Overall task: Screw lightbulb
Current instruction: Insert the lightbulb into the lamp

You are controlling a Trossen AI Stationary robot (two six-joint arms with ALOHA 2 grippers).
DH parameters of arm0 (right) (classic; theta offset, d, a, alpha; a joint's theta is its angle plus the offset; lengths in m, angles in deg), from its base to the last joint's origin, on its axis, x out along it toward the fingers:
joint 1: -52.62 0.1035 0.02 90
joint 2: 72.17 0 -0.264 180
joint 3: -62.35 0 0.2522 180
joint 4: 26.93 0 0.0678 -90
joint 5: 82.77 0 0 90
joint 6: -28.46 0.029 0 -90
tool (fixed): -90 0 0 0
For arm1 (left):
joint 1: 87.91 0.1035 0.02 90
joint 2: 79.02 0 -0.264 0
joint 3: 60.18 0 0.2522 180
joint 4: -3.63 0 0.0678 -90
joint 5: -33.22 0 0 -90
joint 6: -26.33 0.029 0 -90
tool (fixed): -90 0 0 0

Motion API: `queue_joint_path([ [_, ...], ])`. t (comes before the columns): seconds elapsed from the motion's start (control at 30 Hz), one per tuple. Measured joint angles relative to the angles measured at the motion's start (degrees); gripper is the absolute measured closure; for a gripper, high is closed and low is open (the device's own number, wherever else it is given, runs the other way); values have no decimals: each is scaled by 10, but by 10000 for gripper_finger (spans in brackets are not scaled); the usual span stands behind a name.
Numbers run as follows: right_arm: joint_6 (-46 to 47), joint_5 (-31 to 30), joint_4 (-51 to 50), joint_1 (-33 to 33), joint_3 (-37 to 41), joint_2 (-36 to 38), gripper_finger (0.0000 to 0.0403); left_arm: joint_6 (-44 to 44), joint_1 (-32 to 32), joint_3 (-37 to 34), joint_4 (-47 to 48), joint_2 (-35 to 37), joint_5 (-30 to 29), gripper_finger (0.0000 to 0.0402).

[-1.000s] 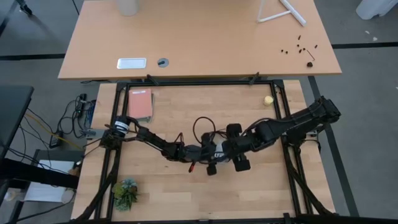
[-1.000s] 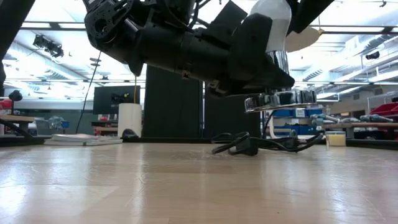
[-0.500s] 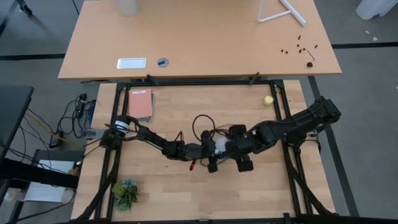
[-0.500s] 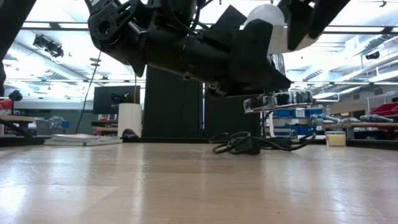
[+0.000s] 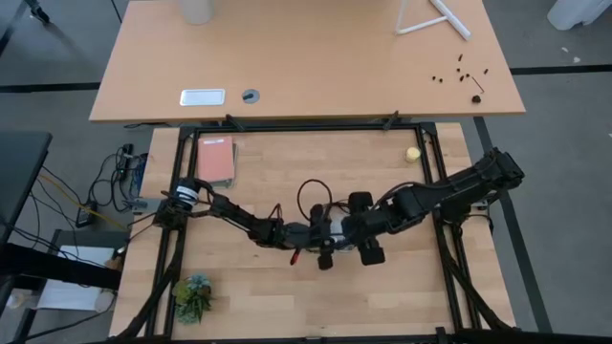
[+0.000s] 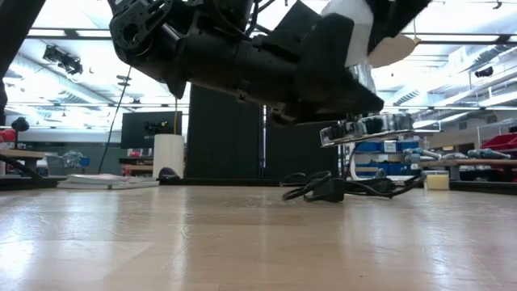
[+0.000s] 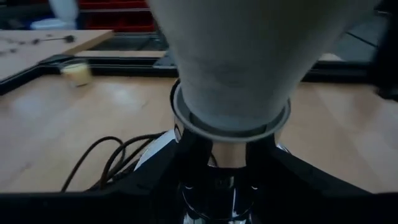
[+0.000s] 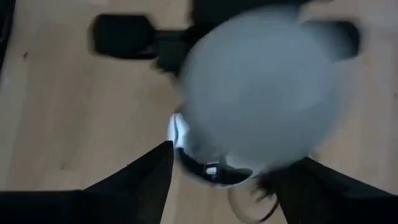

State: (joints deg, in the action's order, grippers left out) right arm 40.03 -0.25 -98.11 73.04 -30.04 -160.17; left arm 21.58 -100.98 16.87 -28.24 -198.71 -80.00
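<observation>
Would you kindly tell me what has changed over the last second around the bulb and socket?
The right gripper drew back off the small white frosted lightbulb half a second ago, then closed in around it again. The left gripper keeps holding the shiny silver socket disc off the table; the black cord shifted slightly.

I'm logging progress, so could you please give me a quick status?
Left claw holds shiny silver socket disc off the table. Right claw on the white frosted lightbulb, seated in socket. Black cord trails below, nothing blocking.
</observation>
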Motion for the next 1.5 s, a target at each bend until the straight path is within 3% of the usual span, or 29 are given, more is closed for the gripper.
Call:
queue_joint_path([
  [0.13,18,33,-1,16,0,0,142,-20,4,0,1,0,-54,206],
  [0.27,16,31,-7,25,0,0,144,-17,2,0,2,0,-61,207],
  [0.43,22,-28,-46,2,0,0,143,10,3,0,1,0,-6,206],
  [0.7,-20,-30,-47,-14,0,0,124,43,2,0,4,0,77,206],
  [1.2,-63,1,-72,-15,-20,-24,56,-4,6,0,29,0,90,207],
  [1.5,-36,1,-118,-15,-50,-24,52,-48,12,22,93,3,87,209],
])
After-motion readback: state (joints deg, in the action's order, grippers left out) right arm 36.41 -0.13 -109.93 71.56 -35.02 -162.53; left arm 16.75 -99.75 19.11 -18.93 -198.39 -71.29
